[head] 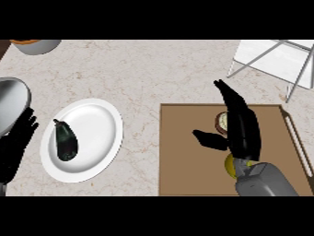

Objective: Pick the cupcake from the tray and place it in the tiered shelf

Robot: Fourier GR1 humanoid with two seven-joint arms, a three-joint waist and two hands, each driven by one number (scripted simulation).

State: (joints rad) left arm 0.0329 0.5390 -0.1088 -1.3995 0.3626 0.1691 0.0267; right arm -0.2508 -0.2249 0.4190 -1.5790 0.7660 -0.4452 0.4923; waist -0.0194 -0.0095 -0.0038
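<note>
We get even, bright, diffuse light across the counter (pixel 159 69), no hard shadows. Soft sheen on the metal lid (pixel 3 108) and white plate (pixel 95 133). Black hands lose detail, probably underexposed. No obvious edge distortion.

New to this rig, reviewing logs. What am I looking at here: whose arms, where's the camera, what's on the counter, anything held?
One picture, taken from the robot's head, looking steeply down at a marble counter. The grey forearms with black hands are the robot's own. The right hand is open above a brown tray, fingers straight, partly covering the cupcake; a yellow object shows under its wrist. Nothing is held. The left hand rests open at the left edge. Also there: a white plate with an eggplant, a metal lid, a bowl, and the white tiered shelf top right.
</note>
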